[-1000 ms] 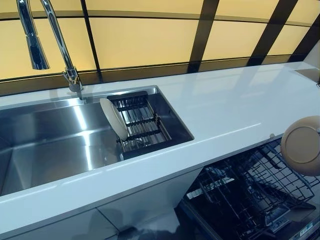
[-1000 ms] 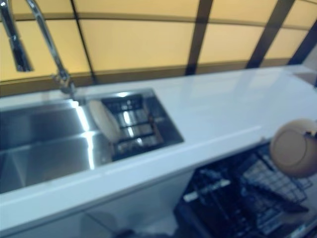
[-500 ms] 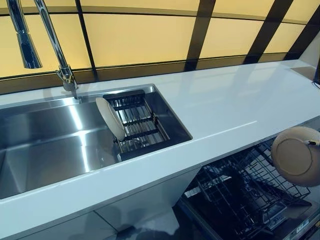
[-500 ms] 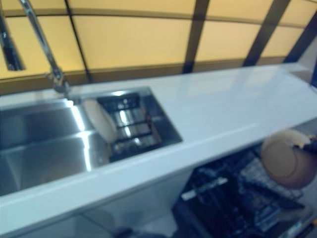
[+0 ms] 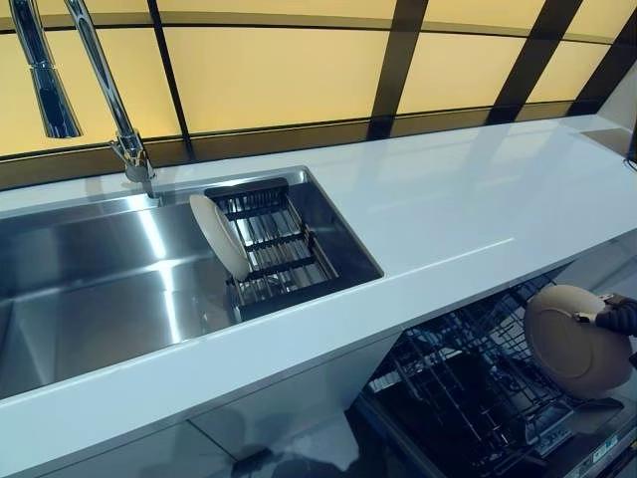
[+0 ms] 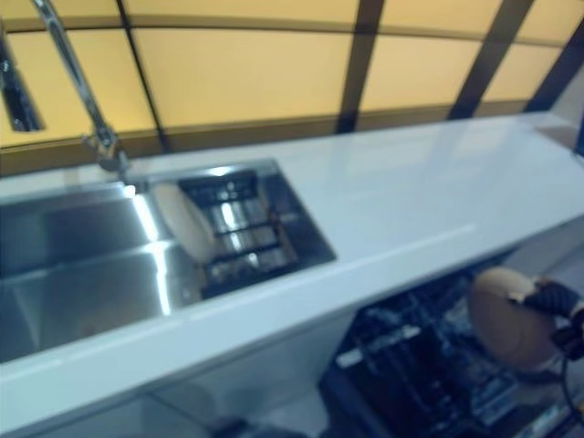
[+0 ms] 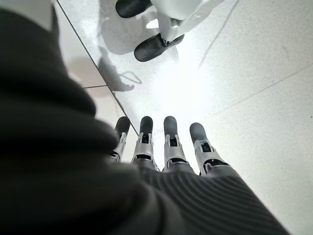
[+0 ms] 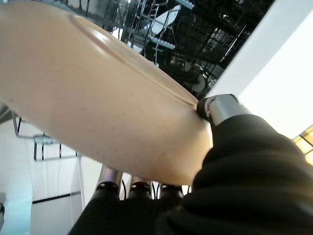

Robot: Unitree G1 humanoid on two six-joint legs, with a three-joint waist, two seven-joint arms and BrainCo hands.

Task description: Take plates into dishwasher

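My right hand [image 5: 619,317] pinches a beige plate [image 5: 574,341] by its rim, thumb [image 8: 218,107] on one face and fingers behind the other. The plate stands nearly upright just above the open dishwasher's wire rack [image 5: 468,388], below the counter edge at the right. A white plate [image 5: 221,236] stands on edge in the dark drying rack [image 5: 279,249] inside the steel sink [image 5: 90,289]. My left hand [image 7: 166,147] shows only in its wrist view, fingers straight, hanging over the pale floor and holding nothing.
The white countertop [image 5: 468,209] runs across the view, its front edge right over the dishwasher. A tall chrome faucet [image 5: 109,90] rises behind the sink. Yellow panels with dark frames form the back wall. White cabinet fronts [image 5: 229,428] sit left of the dishwasher.
My right hand has lowered the beige plate from counter-edge height, leftward and down toward the dishwasher rack. The camera has shifted slightly.
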